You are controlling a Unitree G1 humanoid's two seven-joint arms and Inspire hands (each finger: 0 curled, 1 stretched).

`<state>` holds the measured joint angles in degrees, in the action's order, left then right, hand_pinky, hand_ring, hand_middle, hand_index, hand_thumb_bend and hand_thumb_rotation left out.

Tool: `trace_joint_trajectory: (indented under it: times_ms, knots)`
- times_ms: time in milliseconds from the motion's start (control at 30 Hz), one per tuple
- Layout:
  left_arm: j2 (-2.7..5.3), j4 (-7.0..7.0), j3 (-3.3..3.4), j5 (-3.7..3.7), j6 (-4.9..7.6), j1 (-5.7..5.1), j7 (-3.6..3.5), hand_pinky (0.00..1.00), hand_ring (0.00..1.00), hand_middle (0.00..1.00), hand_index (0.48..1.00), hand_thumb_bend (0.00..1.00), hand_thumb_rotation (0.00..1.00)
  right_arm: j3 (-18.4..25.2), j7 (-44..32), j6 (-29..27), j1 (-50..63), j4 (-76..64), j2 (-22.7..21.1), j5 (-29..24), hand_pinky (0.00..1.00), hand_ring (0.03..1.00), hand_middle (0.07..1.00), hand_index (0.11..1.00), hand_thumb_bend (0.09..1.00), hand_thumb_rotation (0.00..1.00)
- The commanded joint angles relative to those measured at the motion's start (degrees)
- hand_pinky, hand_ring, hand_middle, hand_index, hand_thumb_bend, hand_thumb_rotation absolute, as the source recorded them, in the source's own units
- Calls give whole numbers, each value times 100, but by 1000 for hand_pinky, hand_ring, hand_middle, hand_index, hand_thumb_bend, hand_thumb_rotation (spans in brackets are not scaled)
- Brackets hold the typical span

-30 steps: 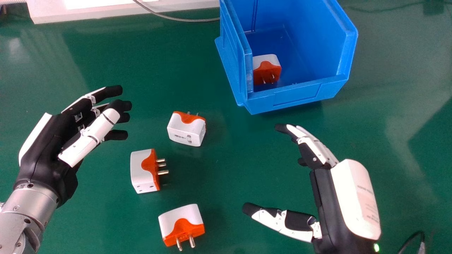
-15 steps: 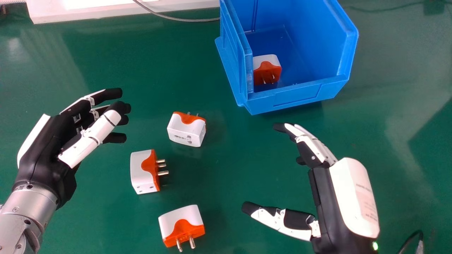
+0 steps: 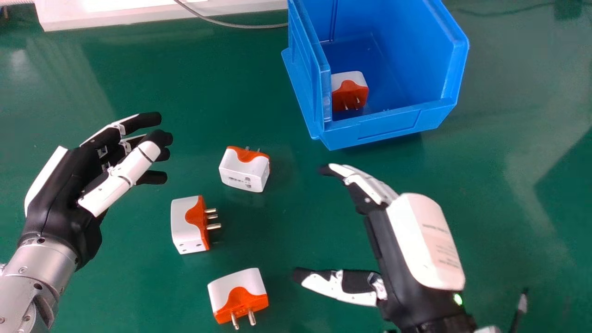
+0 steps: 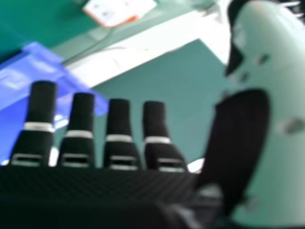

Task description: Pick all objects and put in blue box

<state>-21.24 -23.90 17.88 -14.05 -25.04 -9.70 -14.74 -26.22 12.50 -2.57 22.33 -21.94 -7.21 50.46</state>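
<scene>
The job is partway along: one plug [image 3: 350, 90] sits inside the box [image 3: 388, 127], by its left wall near the front lip, and three others lie on the table [image 3: 286, 222]. The step in hand looks like the right hand [image 3: 393, 259] lining up for its next pick; it holds nothing, fingers extended and thumb well apart from them. The left hand [image 3: 69, 185] is at the view's left, its fingers loosely bent and likewise holding nothing.

Which plug comes first is a guess. The far plug [image 3: 244, 171] and the near plug [image 3: 238, 296] both lie to the left of the right hand, and the middle plug [image 3: 189, 224] sits beyond, closer to the left hand. The next move calls for bringing the right palm over one plug — thumb on one side, fingers on the other — then closing on the white body rather than the metal prongs.

A strip of table separates the right hand from the plugs, giving it room to come in sideways. The box wants more care: its left wall rises higher than the front lip — so a carry over that lip seems easier, provided the hand is raised enough not to knock it.
</scene>
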Motion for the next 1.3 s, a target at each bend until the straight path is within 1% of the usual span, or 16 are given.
trace_joint_trajectory:
  times_ms: [0, 167, 267, 367, 500, 600, 700, 833, 967, 1067, 1133, 1267]
  knots:
    - [-48, -100, -8, 24, 29, 97, 12, 668, 770, 762, 801, 552, 474, -44, -183, 16, -302, -80, -4, 96, 627, 780, 814, 783, 549, 205]
    - [-45, -50, -9, 39, 38, 135, 12, 670, 771, 764, 802, 551, 476, -60, -481, -80, -915, 210, -109, -6, 636, 780, 814, 775, 545, 196]
    - [-20, -62, -5, 55, 28, 151, 41, 670, 771, 764, 802, 550, 476, -76, -612, -159, -1502, 567, -173, 3, 640, 782, 817, 773, 540, 177]
    - [-5, -46, -12, 68, 36, 166, 58, 670, 771, 764, 802, 550, 476, -105, -664, -153, -1746, 718, -196, 17, 643, 782, 818, 773, 538, 157]
    - [26, -38, -22, 79, 35, 190, 126, 670, 771, 764, 802, 551, 478, -187, -696, -195, -2309, 1237, -187, 8, 647, 790, 818, 775, 532, 142]
    - [46, -26, -42, 92, 32, 220, 179, 670, 771, 764, 802, 553, 482, -229, -679, -174, -2619, 1562, -146, 12, 647, 791, 818, 774, 532, 135]
    - [66, 8, -73, 115, 52, 250, 225, 670, 771, 764, 802, 554, 485, -304, -638, -115, -2906, 1840, -92, 97, 646, 791, 817, 770, 548, 126]
    - [87, 0, -98, 122, 45, 268, 277, 671, 770, 763, 801, 556, 487, -421, -609, -19, -3327, 2222, -32, 274, 644, 785, 810, 758, 587, 110]
    - [97, -21, -118, 137, 22, 288, 309, 672, 770, 762, 801, 560, 489, -509, -750, 82, -3695, 2506, 18, 345, 643, 780, 805, 753, 604, 105]
    - [105, -17, -115, 126, 10, 301, 327, 673, 769, 760, 800, 561, 491, -580, -928, 171, -4003, 2707, 15, 372, 645, 777, 801, 751, 613, 90]
    - [115, -5, -124, 132, 15, 313, 336, 674, 769, 759, 800, 561, 492, -616, -1051, 214, -4181, 2811, -8, 399, 647, 776, 801, 751, 616, 81]
    - [124, -45, -135, 125, -24, 322, 356, 675, 768, 758, 798, 561, 493, -705, -1301, 391, -4596, 3118, -11, 520, 664, 781, 804, 757, 617, 65]
